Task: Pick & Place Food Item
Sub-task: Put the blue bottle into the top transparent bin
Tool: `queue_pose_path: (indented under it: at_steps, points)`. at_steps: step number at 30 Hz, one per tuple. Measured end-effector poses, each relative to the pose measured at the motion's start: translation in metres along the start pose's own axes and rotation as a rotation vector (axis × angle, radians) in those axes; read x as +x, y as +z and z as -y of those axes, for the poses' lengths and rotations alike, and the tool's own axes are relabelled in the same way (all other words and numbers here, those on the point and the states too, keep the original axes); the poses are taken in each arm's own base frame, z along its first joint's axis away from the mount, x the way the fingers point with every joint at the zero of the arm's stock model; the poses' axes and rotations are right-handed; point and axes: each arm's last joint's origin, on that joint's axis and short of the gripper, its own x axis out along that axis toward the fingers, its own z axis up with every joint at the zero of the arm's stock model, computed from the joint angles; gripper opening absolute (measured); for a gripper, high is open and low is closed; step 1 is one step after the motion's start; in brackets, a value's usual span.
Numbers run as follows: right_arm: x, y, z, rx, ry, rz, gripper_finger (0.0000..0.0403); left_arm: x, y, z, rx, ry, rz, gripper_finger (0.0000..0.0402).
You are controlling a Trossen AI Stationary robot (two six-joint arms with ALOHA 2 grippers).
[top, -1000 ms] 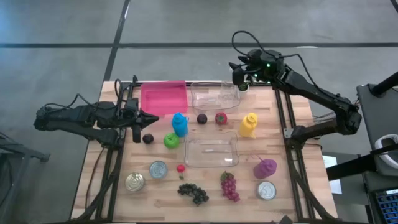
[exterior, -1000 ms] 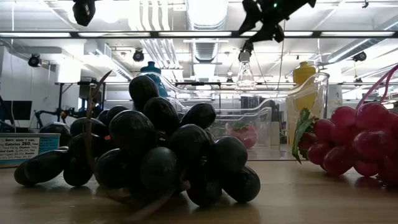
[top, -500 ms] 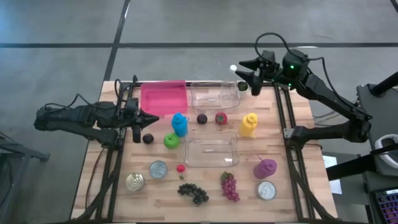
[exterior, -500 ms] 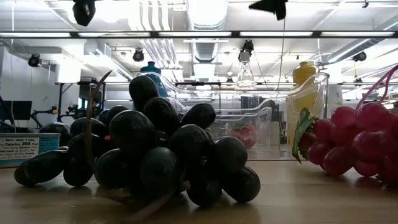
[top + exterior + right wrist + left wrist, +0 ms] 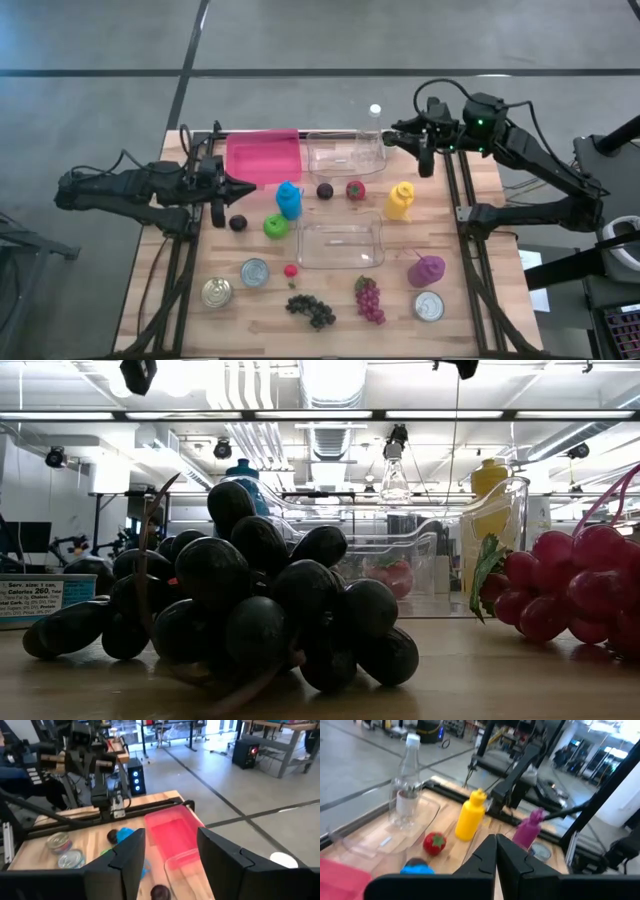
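One clear plastic bottle with a white cap [image 5: 375,112] stands upright at the far right corner of the far clear plastic bin [image 5: 345,155], seemingly inside it, touched by neither arm. I take it for the item being moved, so the placing looks done. If another item is meant, all of that work is left.

The right gripper [image 5: 410,146] hangs in the air just right of that bin, its fingers [image 5: 127,855] apart with nothing between them. The left gripper [image 5: 240,188] waits at the table's left side, near the pink plastic bin [image 5: 262,157], pinched together and empty.

Other goods lie untouched on the pale wooden table [image 5: 480,250]:
- a red strawberry [image 5: 354,190] and a dark plum [image 5: 325,191] behind the near clear bin [image 5: 340,243];
- a yellow squeeze bottle [image 5: 399,200] to their right;
- a green apple [image 5: 275,226] and a blue bottle [image 5: 289,200] to the left;
- black grapes [image 5: 310,310] and red grapes [image 5: 369,300] at the near edge.

Around the table is bare grey concrete floor [image 5: 300,40], with strip lights [image 5: 320,415] overhead and desks and equipment farther off.
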Motion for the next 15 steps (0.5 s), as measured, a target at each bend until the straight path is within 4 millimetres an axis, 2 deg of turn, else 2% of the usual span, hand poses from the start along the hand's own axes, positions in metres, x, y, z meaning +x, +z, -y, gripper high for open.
queue_pose_path:
  at_steps: [6,15]
  points:
    - [-0.006,-0.004,-0.006,0.003,0.023,-0.037,0.0148,0.006,0.017,0.009,0.062,-0.007,0.017,0.0003]
    - [-0.011,-0.007,-0.012,-0.015,0.05,-0.066,0.0132,0.029,0.034,0.024,0.117,0.044,-0.133,0.0003]
